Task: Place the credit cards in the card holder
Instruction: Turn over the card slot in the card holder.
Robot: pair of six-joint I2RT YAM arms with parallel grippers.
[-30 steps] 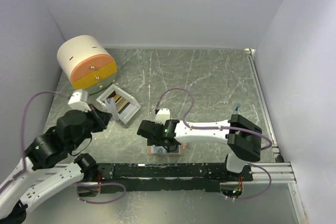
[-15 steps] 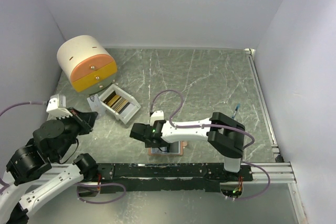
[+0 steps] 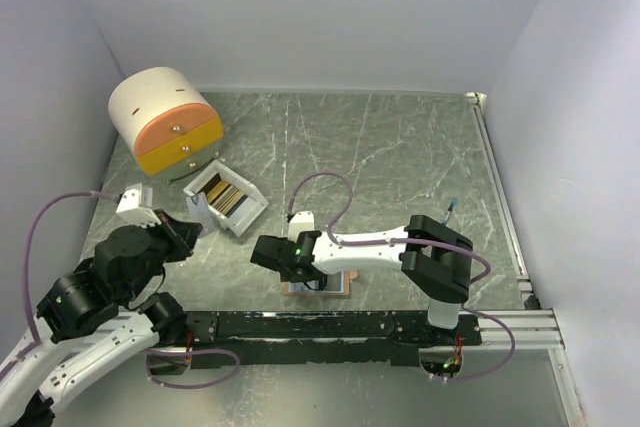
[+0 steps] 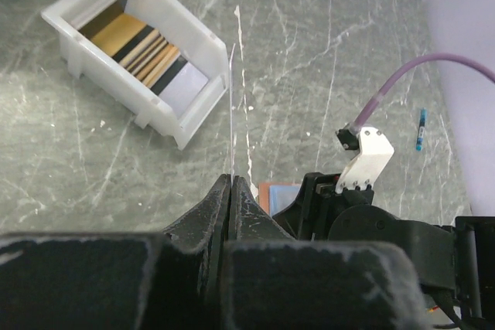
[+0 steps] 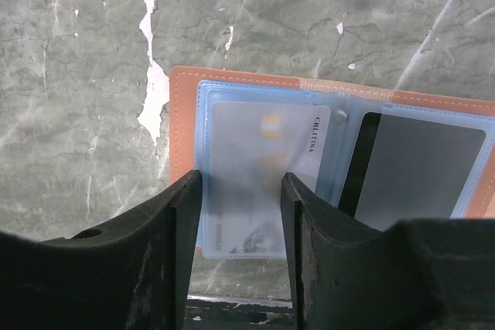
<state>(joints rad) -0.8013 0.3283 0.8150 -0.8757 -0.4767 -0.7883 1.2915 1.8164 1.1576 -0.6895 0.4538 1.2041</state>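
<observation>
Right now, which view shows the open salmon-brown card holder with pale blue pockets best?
The right wrist view: the salmon-brown card holder lies open under the right gripper, blue pockets and cards plainly seen. In the top view that gripper hides most of it; the left wrist view shows one corner.

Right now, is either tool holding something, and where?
The left tool pinches a thin card by its near edge. The right tool is part shut on the card holder's left pocket.

Far-right tabletop (image 3: 420, 147) open; white box (image 3: 226, 197) and drawer unit (image 3: 165, 119) block far left; right end effector (image 5: 240, 182) overhangs card holder (image 5: 255, 137), near centre.
</observation>
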